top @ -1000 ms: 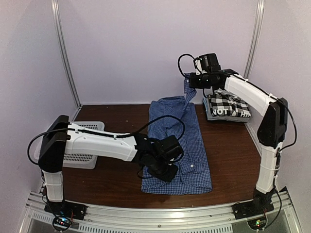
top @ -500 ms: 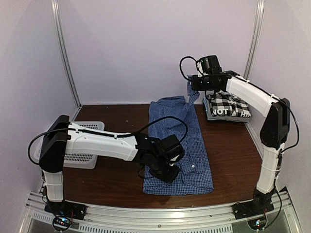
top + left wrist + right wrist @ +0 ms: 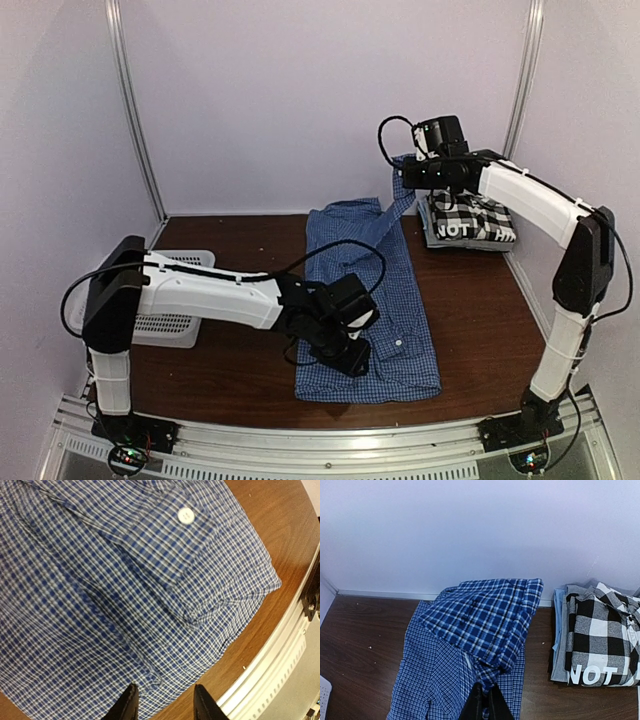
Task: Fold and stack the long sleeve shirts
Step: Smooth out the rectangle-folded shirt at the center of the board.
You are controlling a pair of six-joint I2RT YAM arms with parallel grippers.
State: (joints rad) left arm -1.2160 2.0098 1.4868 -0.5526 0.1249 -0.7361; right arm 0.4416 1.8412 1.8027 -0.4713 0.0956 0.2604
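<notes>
Well to the left of the blue checked shirt (image 3: 395, 270), a white mesh basket (image 3: 170, 325) sits on the brown table (image 3: 470, 310), partly under the left arm. That arm reaches rightward to the blue checked shirt, and the left gripper (image 3: 345, 352) is down on its near left part. In the left wrist view the two dark fingers (image 3: 127, 706) stand apart, nothing pinched between them, just above the shirt's hem where the cloth meets bare wood. A white button (image 3: 185, 515) shows on a folded band of the same shirt beyond the fingers.

The blue checked shirt lies lengthwise down the middle of the table, collar end toward the back wall, most of it flat. One of its sleeves is lifted off the table. There the right gripper (image 3: 408, 182) is above the shirt's far end, its jaws closed on a bunch of the blue cloth; in the right wrist view the fabric (image 3: 475, 625) rises in a doubled fold to the pinched fingertips.

Just to the right of the blue checked shirt's far end, near the back wall, the black-and-white checked shirt (image 3: 468, 218) lies folded, white lettering facing up, on top of a pale folded cloth (image 3: 558, 630).
</notes>
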